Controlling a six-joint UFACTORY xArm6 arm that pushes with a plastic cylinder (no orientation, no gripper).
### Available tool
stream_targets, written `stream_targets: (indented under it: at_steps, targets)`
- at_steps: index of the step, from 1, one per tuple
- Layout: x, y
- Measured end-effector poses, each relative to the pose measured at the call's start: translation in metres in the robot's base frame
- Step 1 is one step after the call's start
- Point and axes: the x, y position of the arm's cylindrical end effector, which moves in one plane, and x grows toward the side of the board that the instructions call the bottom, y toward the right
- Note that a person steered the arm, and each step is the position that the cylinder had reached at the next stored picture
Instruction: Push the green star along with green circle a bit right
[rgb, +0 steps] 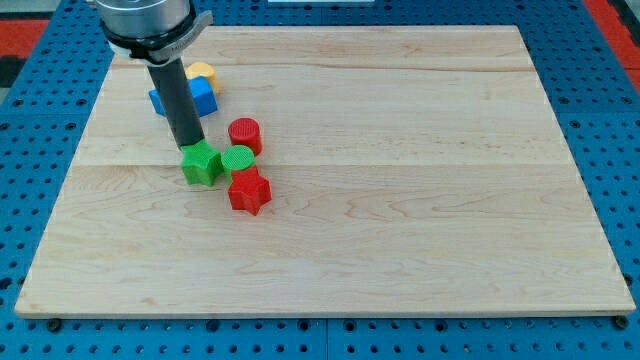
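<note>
The green star (201, 165) lies left of the board's middle, with the green circle (238, 160) touching its right side. My tip (190, 146) stands at the star's upper left edge, touching or almost touching it. A red cylinder (245, 135) sits just above the green circle. A red star (249, 191) sits just below the green circle, touching it.
A blue block (201, 97) and a yellow block (202, 73) lie at the view's upper left, partly hidden behind the rod. The wooden board (400, 200) rests on a blue pegboard; its left edge is near these blocks.
</note>
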Motion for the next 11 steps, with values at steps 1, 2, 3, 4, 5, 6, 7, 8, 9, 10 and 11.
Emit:
stream_targets:
  at_steps: [1, 2, 3, 4, 5, 6, 7, 8, 9, 10, 11]
  targets:
    - [0.012, 0.000]
    - [0.019, -0.001]
    - [0.025, -0.028]
    - [0.036, -0.056]
    - [0.055, -0.053]
    - [0.060, -0.037]
    - [0.060, -0.027]
    - [0.060, -0.006]
    - [0.060, -0.004]
    - [0.069, -0.008]
    - [0.083, 0.003]
